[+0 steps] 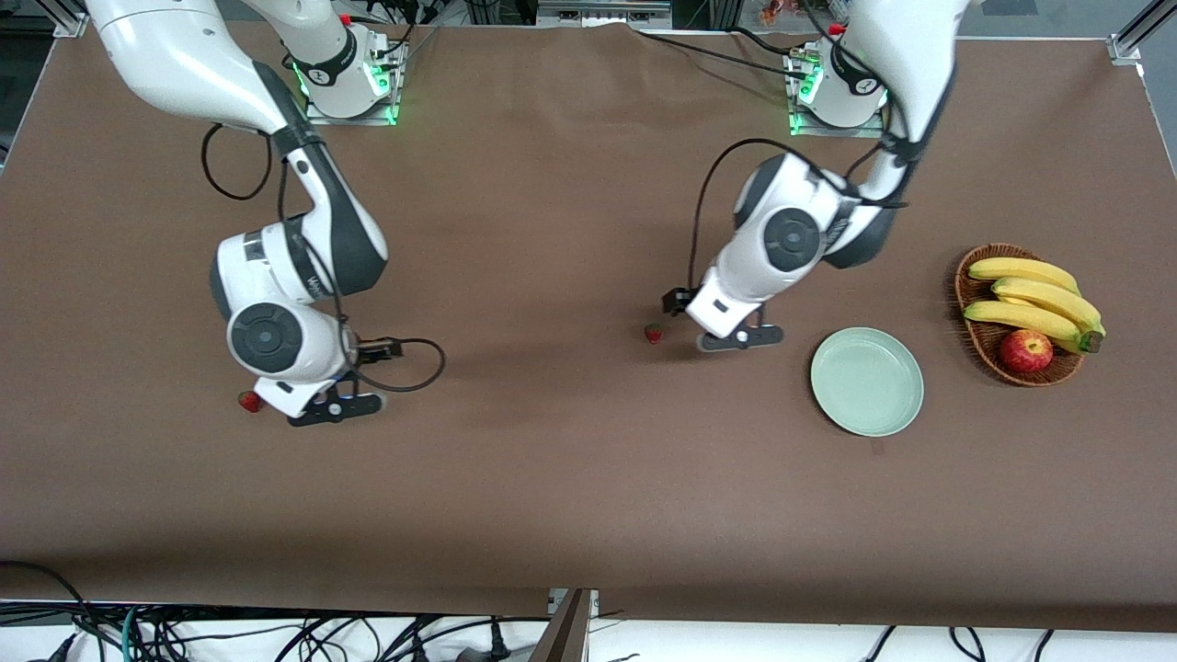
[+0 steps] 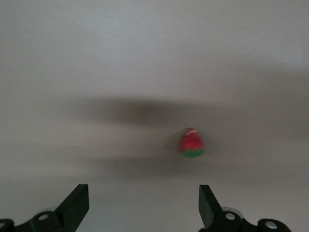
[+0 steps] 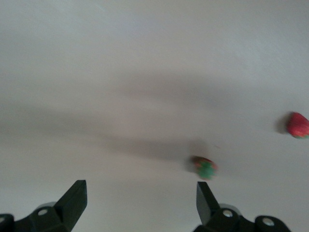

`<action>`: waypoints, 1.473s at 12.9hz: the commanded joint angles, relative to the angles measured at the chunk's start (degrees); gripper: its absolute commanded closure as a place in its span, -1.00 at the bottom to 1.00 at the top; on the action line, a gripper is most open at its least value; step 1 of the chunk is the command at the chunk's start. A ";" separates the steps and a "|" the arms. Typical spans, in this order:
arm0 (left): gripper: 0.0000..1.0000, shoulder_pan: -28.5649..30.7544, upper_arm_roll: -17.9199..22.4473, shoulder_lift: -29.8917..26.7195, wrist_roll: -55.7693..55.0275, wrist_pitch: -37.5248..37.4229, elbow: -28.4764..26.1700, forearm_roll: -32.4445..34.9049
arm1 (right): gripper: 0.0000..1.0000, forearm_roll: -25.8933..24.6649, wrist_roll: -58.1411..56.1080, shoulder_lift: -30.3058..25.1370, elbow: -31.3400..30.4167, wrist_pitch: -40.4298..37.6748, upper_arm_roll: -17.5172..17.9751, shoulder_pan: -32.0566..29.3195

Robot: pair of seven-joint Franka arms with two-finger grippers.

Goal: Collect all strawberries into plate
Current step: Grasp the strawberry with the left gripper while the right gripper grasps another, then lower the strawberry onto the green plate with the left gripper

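While the plate (image 1: 867,381) sits empty, both grippers hang spread: left gripper (image 1: 741,338) beside 1 strawberry (image 1: 653,333), right gripper (image 1: 336,406) by 2 (image 3: 206,168), far from the plate; the blurry one's probably cap-up.

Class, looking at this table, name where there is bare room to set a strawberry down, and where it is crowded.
Free: the whole plate, holding nothing, and the brown table nearer the camera than both grippers. Crowded: the basket, filled by bananas and an apple.
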 commanded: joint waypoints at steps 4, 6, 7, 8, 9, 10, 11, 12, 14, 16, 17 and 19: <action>-1.00 -6.13 1.42 9.27 -2.17 12.76 4.14 0.31 | -1.00 4.70 -7.41 -3.44 -13.81 8.45 -4.35 -3.33; -1.00 -5.88 1.60 9.81 -2.35 12.76 3.70 7.91 | -1.00 7.54 -10.57 -3.35 -16.02 11.35 -6.37 -3.86; -0.87 -6.05 1.60 10.59 -2.52 12.76 3.97 9.70 | -1.00 7.54 -10.58 -3.35 -17.25 12.85 -6.55 -3.95; -0.76 -6.31 1.60 10.95 -3.05 12.76 4.05 9.98 | -1.00 7.54 -10.58 -3.35 -18.39 14.25 -6.64 -3.95; -0.45 -6.31 1.60 10.95 -3.31 12.76 3.71 10.24 | -1.00 7.54 -10.58 -3.35 -19.19 15.40 -6.99 -4.04; 0.04 -6.23 1.60 10.69 -3.31 12.67 3.53 10.33 | -1.00 7.54 -10.75 -3.26 -19.89 16.46 -7.08 -4.04; 0.46 -6.31 1.60 10.69 -3.31 12.67 3.53 10.33 | -1.00 7.54 -10.76 -3.09 -20.07 17.34 -7.08 -4.04; 0.72 -6.23 1.60 10.60 -3.14 12.67 3.70 10.33 | -1.00 7.54 -10.76 -3.00 -20.42 17.95 -7.08 -4.12; 0.93 -5.96 1.52 9.12 -2.79 11.36 3.70 10.33 | -0.99 7.54 -10.76 -2.83 -20.78 19.10 -7.26 -4.12; 0.95 -5.26 1.86 5.70 -2.44 4.18 3.79 10.42 | -0.97 7.54 -10.84 -2.56 -20.78 20.24 -7.34 -4.12; 0.95 -5.26 2.91 3.94 -2.44 1.10 4.05 12.42 | -0.96 7.54 -10.84 -2.47 -20.78 20.68 -7.43 -4.12; 0.98 -4.47 4.58 0.42 -1.48 -5.40 4.06 17.34 | -0.59 7.54 -10.84 -2.39 -20.78 21.04 -7.43 -4.21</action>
